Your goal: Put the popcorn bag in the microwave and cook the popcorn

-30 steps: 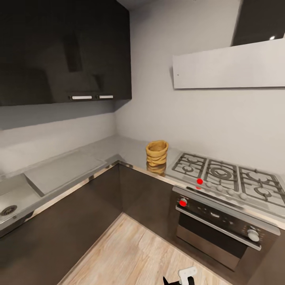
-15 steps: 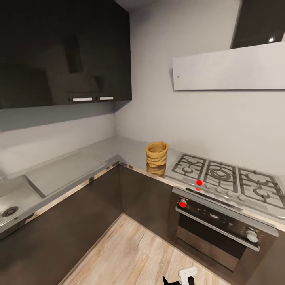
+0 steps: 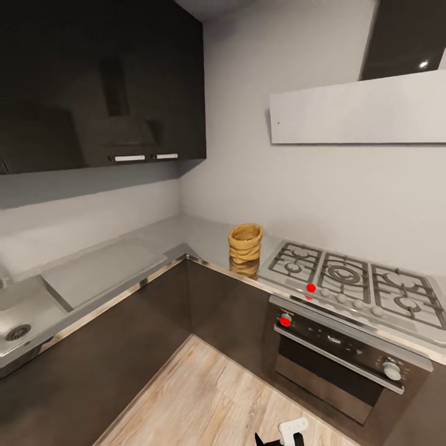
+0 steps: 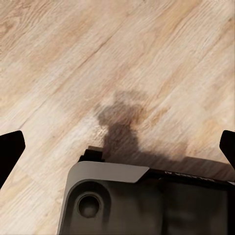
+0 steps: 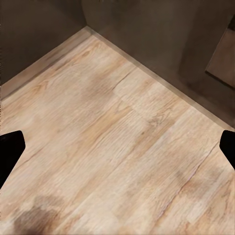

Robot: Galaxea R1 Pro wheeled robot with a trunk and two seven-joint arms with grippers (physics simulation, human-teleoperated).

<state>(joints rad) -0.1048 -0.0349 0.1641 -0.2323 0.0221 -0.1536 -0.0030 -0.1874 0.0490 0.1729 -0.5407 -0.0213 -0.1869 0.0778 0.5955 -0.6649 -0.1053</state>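
The popcorn bag (image 3: 245,243), a small tan crumpled sack with a rolled rim, stands upright on the grey countertop (image 3: 186,230) near the corner, just left of the gas hob (image 3: 347,280). What is inside the bag is hidden. The microwave is out of view. My left gripper (image 4: 119,147) is open over the wooden floor, its dark fingertips (image 4: 11,149) far apart. My right gripper (image 5: 119,147) is open too, fingertips (image 5: 10,149) wide, pointing at the floor near the cabinet base. Both are far from the bag.
Glossy black wall cabinets (image 3: 99,80) hang over the L-shaped worktop. A sink (image 3: 18,316) lies at the left, a steel oven (image 3: 337,353) under the hob, and a flat white hood (image 3: 359,111) above. Wooden floor (image 3: 204,396) lies in front. My base (image 4: 107,196) shows below the left gripper.
The whole head picture has shifted slightly, so the camera has moved a little. The bag and the kitchen's things stay where they were.
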